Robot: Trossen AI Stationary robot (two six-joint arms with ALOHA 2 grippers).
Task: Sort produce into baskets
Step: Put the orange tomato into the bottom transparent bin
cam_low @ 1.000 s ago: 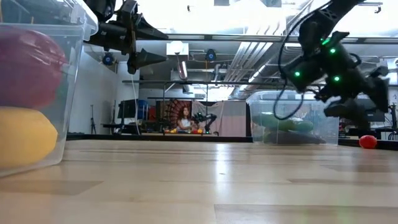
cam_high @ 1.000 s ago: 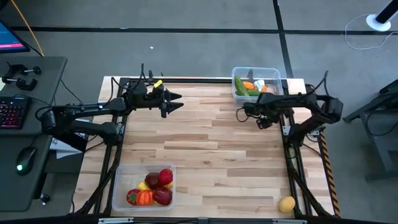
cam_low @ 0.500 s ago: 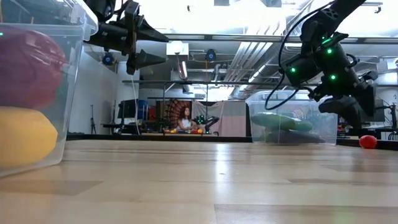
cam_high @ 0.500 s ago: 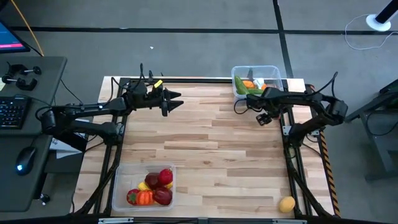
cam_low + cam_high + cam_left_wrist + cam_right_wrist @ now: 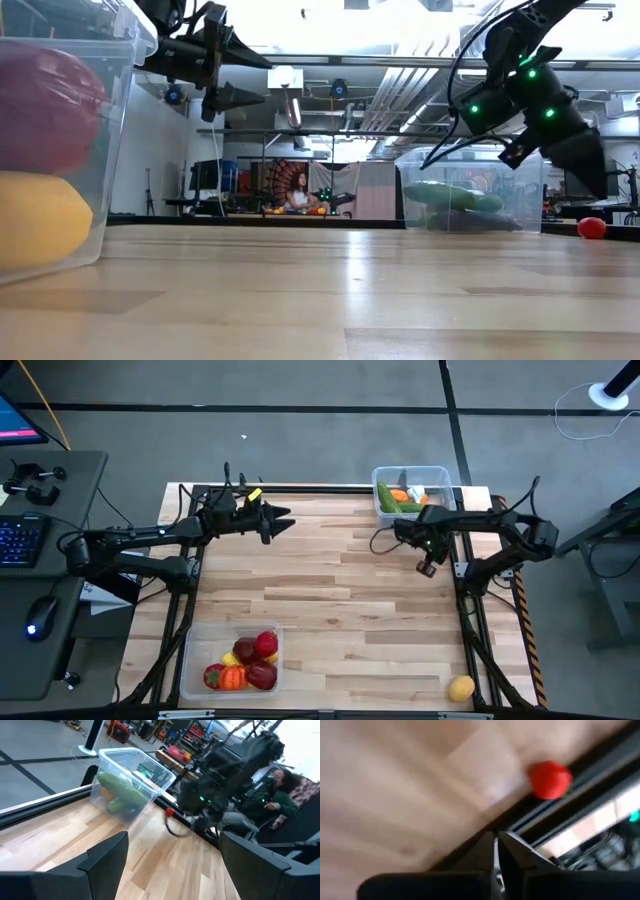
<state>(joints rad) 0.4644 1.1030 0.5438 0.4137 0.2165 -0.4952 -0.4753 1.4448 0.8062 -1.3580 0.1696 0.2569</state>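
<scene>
A clear basket [image 5: 441, 476] at the table's far right holds green cucumbers [image 5: 394, 501], an orange carrot and white garlic. A second clear basket [image 5: 194, 650] at the near left holds red, yellow and orange produce [image 5: 250, 660]. A yellow lemon [image 5: 461, 687] lies on the table's near right corner. A small red tomato [image 5: 550, 779] rests on the table by its right rail. My right gripper [image 5: 427, 568] hangs shut and empty near that basket, above the table, with the tomato just beyond its tips. My left gripper [image 5: 285, 520] waits open over the far left.
A black frame rail [image 5: 580, 795] runs along the table's right edge beside the tomato. Bare wood [image 5: 340, 610] spreads between the two baskets. A desk with keyboard and mouse stands left of the table. A person [image 5: 272, 790] sits in the room beyond.
My right gripper has turned in place near the far right basket, and its fingers have shut on nothing. The produce has stayed where it was.
</scene>
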